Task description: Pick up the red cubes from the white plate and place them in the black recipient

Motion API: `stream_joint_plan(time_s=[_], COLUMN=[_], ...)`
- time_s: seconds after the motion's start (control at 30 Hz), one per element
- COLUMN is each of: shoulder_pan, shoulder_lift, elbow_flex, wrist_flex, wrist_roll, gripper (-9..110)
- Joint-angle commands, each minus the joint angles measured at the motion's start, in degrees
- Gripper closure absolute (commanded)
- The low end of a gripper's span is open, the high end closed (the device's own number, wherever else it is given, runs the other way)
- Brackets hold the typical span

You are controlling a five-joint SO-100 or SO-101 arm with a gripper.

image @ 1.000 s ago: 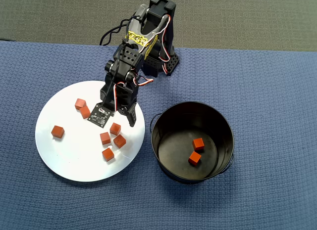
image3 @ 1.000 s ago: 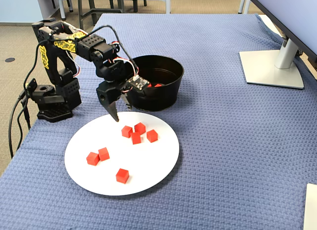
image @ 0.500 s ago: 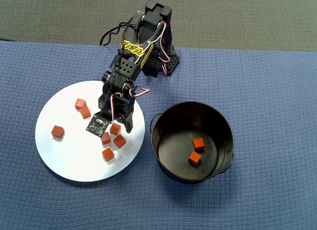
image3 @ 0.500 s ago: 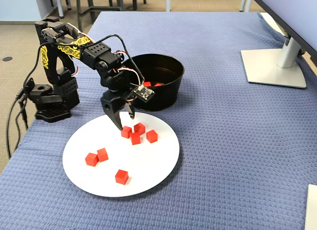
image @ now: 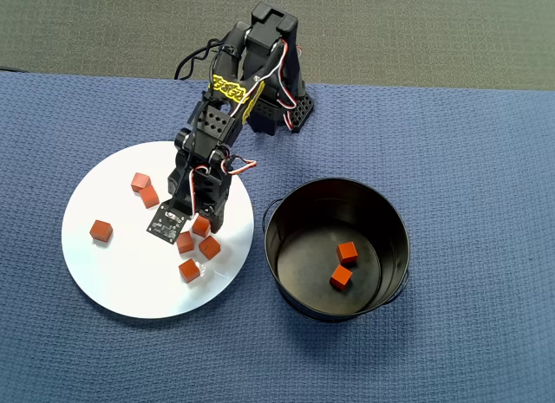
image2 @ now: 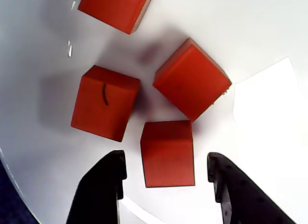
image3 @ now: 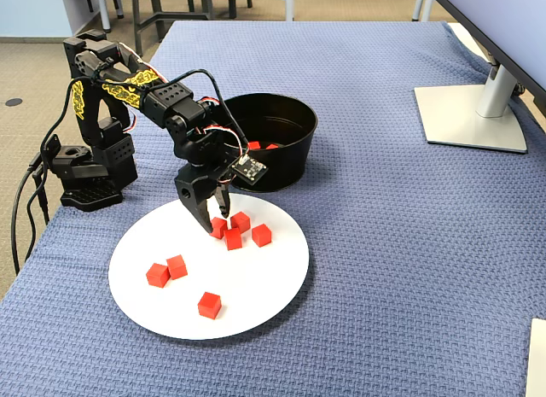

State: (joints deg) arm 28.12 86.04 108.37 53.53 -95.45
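Straddling one cube on the white plate (image: 113, 273), beside the black recipient (image: 299, 217), which already holds two. Gripper (image2: 166, 173) parted, holding nothing; the target among the red cubes (image2: 168, 153) sits between its fingertips (image2: 107, 173). Advise lowering straight and closing squarely, since its neighbours nearly touch it.

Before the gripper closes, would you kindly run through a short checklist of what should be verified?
1. Black two-finger gripper open: ok.
2. One small red cube sits between the fingers: ok.
3. Cube centred in the gap: ok, roughly equal white space on either side.
4. Neighbouring red cubes clear of the fingers: ok in the wrist view, though close.
5. Fingertips low enough on the round white plate: cannot tell.
6. Round black metal pot unobstructed for the drop: ok, two cubes inside.
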Motion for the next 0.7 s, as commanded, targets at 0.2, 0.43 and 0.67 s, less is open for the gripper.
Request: stream_joint_plan(time_s=[0.2,0.43,0.67], shoulder_pan=[1.49,1.32,-3.25], shoulder_lift=[-0.53,0.35,12.83], elbow_flex=[0.7,2.64,0.09], wrist_flex=[-2.81,-5.1,2.37], wrist_roll=[-0.7,0.88,11.95], gripper=[95,101,101])
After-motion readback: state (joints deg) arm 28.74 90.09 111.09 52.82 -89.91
